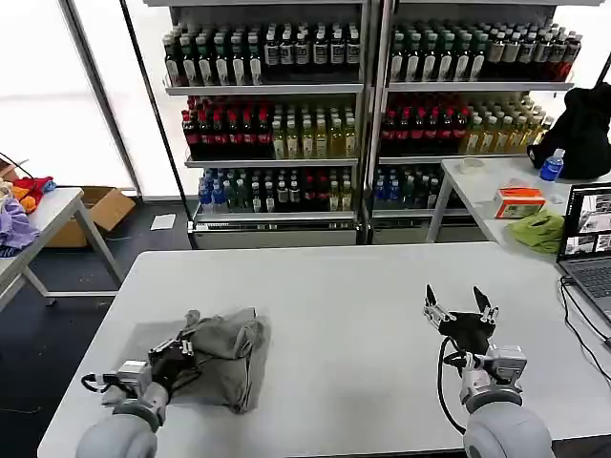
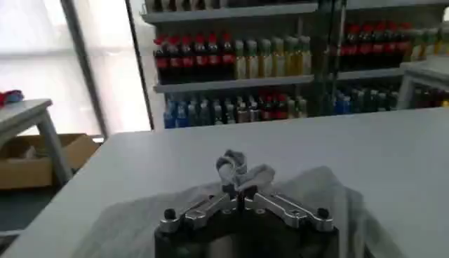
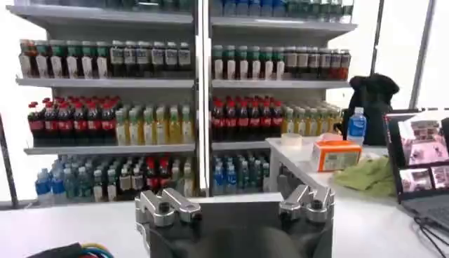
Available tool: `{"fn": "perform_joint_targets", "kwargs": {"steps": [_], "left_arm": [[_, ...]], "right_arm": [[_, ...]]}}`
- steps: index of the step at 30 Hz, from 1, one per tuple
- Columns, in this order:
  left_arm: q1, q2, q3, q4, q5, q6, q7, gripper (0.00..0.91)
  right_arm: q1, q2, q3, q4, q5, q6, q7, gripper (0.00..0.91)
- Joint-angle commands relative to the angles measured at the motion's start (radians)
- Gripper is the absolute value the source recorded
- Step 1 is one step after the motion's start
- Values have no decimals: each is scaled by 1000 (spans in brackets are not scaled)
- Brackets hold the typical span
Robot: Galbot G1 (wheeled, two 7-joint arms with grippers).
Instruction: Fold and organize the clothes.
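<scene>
Head view: grey shirt lies crumpled in a loose heap on the white table, near the table's front-left corner. Left gripper sits at the shirt's near-left edge, fingers pinched together on a fold of the fabric. Left wrist view confirms it: a twist of grey cloth sticks up right at the closed fingertips of the left gripper, with the rest of the shirt spread under and to both sides of the claw.

Right gripper hovers over bare table, well apart from the shirt, towards the table's front-right. Its two fingers stand spread with a clear gap, nothing between them. Right wrist view shows the same spread knuckles of the right gripper pointing at the drinks shelves beyond the table.

Laptop rests at the table's right edge, cables trailing from it along that side. Behind the table stands a side table with a lime-green bundle, an orange-and-white box and a blue-capped bottle. Off the table's left side, another small table carries a purple cloth heap.
</scene>
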Motion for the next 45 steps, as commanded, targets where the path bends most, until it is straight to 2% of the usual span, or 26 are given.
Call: {"fn": "perform_joint_targets", "kwargs": {"steps": [1, 23, 24, 25, 26, 30, 34, 38, 41, 45], "left_arm": [[-23, -43, 142, -1, 8, 21, -10, 0], [-86, -71, 132, 81, 21, 9, 21, 0], [-79, -74, 133, 85, 26, 8, 27, 282], [-74, -76, 135, 88, 28, 8, 32, 746], [-72, -79, 136, 94, 28, 4, 37, 907], [-71, -99, 141, 102, -44, -45, 45, 907], [-59, -144, 150, 9, -261, -44, 24, 907], [-52, -165, 140, -71, -353, -46, -8, 907], [-53, -152, 88, -128, -382, -51, -32, 907], [-57, -69, -61, -131, -363, -43, -65, 907]], "right_arm": [[-22, 24, -8, 12, -32, -3, 2, 907], [-7, 52, -47, -4, -63, -4, -1, 907], [-6, 48, -47, -5, -63, -4, -2, 907], [-5, 46, -48, -10, -62, -3, -3, 907], [-3, 45, -50, -15, -62, -3, -4, 907], [11, 47, -68, -42, -62, 2, -5, 907], [37, 43, -94, -62, -60, 2, -5, 907], [55, 41, -119, -64, -64, -3, 0, 907], [61, 35, -139, -65, -67, -3, -1, 907], [71, 19, -150, -69, -63, 2, -5, 907]]}}
